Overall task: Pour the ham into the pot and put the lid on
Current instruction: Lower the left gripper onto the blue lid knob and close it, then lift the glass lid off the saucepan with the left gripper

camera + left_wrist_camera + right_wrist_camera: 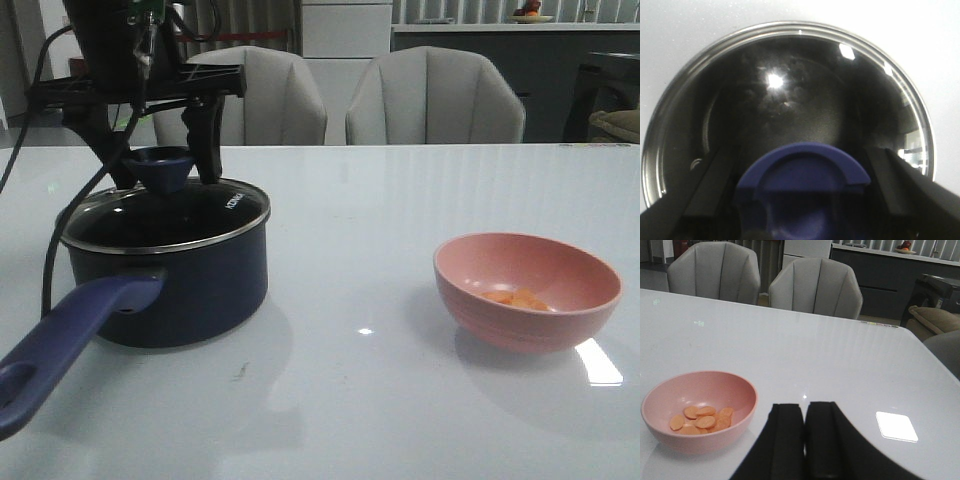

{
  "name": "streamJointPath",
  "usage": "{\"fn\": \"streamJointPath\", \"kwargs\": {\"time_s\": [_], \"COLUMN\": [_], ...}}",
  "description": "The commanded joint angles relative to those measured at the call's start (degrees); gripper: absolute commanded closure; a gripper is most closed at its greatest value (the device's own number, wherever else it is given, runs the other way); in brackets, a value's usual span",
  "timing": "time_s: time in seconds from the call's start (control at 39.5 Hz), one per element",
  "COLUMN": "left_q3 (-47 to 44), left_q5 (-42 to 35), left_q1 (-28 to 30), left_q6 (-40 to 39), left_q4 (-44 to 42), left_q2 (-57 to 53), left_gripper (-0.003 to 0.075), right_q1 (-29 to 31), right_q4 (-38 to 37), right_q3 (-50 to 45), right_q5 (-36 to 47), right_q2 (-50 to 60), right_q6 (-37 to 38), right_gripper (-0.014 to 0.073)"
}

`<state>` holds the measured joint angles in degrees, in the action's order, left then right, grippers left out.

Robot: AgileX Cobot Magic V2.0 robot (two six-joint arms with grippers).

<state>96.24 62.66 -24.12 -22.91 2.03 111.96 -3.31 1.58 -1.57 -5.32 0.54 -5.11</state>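
Dark navy pot (170, 285) stood on the left part of the white table (350, 400), its long purple-blue handle (70, 335) reaching toward the near left edge. The lid (165, 215), smoked glass with a steel rim and small white lettering, sat on the pot's rim; in the left wrist view the rim (790, 30) ringed the dark glass fully. Its blue flared knob (162, 165) rose at the centre.

Left gripper (163, 160): positioned directly over the lid, its 2 black fingers (205, 140) standing on either side of the knob. In the left wrist view the fingers (905, 190) flanked the knob (802, 175) with no visible gap on either side, so the jaws stood clamped on it.

Pink bowl (527, 288): placed on the right part of the table, well apart from the pot. The ham (515, 298), flat orange-pink pieces, lay in the bottom of the bowl; the right wrist view showed the pieces (700, 419) heaped together there, none in the pot as far as could be seen through the dark glass.

Right gripper (805, 440): seen only in its own wrist view, just right of the bowl (700, 410), its 2 black fingers pressed together and holding nothing.

Beyond the far table edge: 2 grey chairs (435, 95).
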Motion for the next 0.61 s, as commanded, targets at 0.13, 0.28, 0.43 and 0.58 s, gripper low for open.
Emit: {"fn": "streamJointPath", "kwargs": {"time_s": [0.13,0.28,0.43,0.58], "left_q3": [1.0,1.1,2.0,2.9], "left_q5": [0.7,0.7,1.3,2.3], "left_q1": [-0.3,-0.3,-0.3,-0.3], "left_q6": [-0.8,-0.8,-0.8,-0.8], "left_q4": [2.7,2.7,2.6,2.3], "left_q2": [-1.5,-1.5,-1.5,-1.5], "left_gripper": [0.0342,0.0435,0.0486,0.0505], "right_q1": [0.3,0.3,0.3,0.3], "right_q4": [-0.8,-0.8,-0.8,-0.8], "right_q3": [0.3,0.3,0.3,0.3], "right_q5": [4.6,4.6,4.6,4.6], "right_q2": [1.2,1.2,1.2,1.2], "right_q6": [-0.1,-0.1,-0.1,-0.1], "right_gripper": [0.0436,0.0436,0.0436,0.0436]}}
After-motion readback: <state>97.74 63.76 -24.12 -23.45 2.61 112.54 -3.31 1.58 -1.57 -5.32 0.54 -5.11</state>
